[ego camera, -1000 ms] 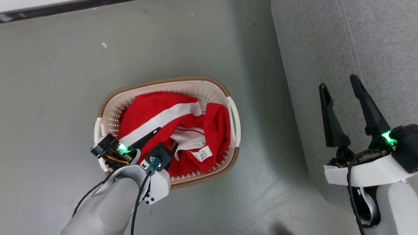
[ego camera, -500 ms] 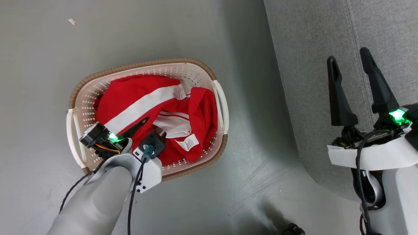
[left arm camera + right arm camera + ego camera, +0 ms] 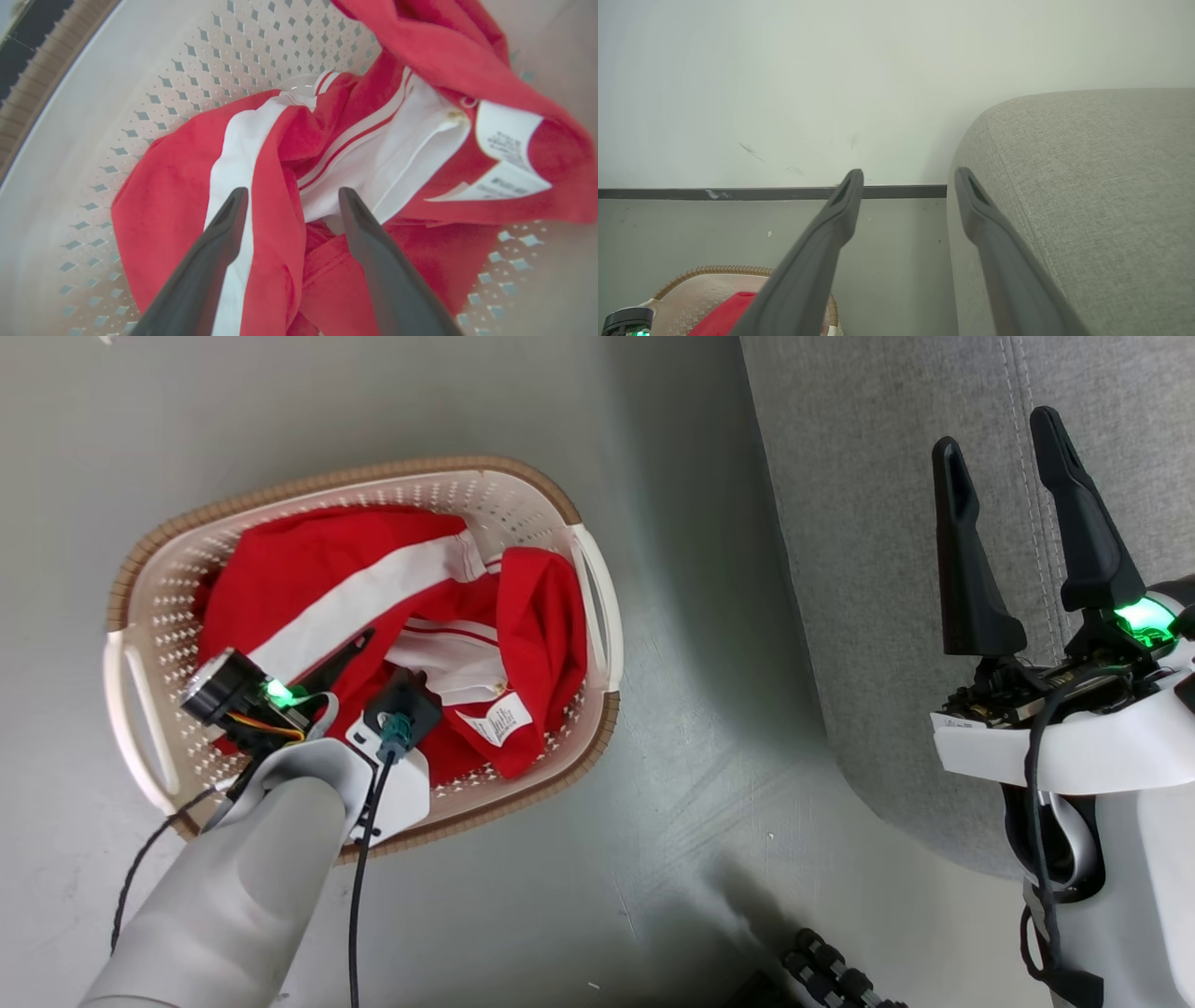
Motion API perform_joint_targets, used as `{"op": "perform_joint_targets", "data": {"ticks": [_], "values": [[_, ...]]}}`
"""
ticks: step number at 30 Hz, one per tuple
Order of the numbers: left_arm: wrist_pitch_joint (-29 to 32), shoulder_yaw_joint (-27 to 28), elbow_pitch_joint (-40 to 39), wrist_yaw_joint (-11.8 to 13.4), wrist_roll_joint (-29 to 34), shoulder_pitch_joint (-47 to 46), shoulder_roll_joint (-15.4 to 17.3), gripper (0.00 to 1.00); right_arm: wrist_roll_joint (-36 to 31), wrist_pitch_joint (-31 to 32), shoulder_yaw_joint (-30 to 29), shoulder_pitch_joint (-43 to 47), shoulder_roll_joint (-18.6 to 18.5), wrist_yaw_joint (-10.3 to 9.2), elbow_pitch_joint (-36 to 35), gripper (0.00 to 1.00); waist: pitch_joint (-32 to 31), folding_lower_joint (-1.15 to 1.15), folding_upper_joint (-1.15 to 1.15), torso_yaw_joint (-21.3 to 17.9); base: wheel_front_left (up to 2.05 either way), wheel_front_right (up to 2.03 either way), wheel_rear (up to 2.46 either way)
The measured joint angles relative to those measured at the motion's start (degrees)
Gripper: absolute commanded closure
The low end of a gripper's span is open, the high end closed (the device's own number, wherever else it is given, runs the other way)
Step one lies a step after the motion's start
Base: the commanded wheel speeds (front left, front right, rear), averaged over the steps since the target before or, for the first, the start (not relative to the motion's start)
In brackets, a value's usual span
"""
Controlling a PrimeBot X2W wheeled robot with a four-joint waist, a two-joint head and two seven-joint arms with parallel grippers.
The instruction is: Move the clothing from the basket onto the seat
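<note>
Clothing [image 3: 308, 560] in basket [image 3: 523, 499] | left pincer [image 3: 293, 193] apart over it | right pincer [image 3: 995, 429] apart above seat [image 3: 868, 523]

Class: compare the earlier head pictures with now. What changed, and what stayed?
The head camera moved: the whole view shifted and the basket looms larger. Nothing was grasped or released. The left claw stays open over the clothing; the right claw stays open by the seat.
</note>
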Motion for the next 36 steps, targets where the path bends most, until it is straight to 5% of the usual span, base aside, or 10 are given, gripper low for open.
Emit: {"op": "perform_joint_targets", "data": {"ticks": [25, 26, 27, 28, 36], "values": [[1.87, 1.93, 5.22, 10.37, 2.98, -6.89, 3.5, 0.0, 3.45, -0.01, 0.89, -5.84, 0.0, 0.0, 0.2, 0.0, 7.77, 0.0, 0.0, -3.8, 0.0, 0.0, 0.0], [1.91, 2.0, 5.34, 10.72, 2.98, -7.2, 3.54, 0.22, 3.49, -0.01, 0.9, -5.86, 0.0, 0.0, 0.22, 0.0, 7.97, 0.0, 0.0, -3.9, 0.0, 0.0, 0.0], [2.07, 2.02, 5.54, 10.82, 2.98, -7.58, 3.52, 0.87, 3.54, -0.01, 0.92, -5.88, 0.0, 0.0, 0.23, 0.0, 8.17, 0.0, 0.0, -4.01, 0.0, 0.0, 0.0], [2.38, 2.04, 5.64, 10.9, 2.98, -7.92, 3.48, 1.0, 3.61, -0.01, 0.94, -5.92, 0.0, 0.0, 0.26, 0.0, 8.35, 0.0, 0.0, -4.1, 0.0, 0.0, 0.0], [2.43, 1.78, 6.35, 11.28, 2.99, -8.59, 2.88, 1.0, 4.01, -0.15, 0.78, -8.15, 0.0, 0.0, 1.53, 0.0, 8.88, 0.0, 0.0, -4.25, 0.0, 0.0, 0.0]]}}
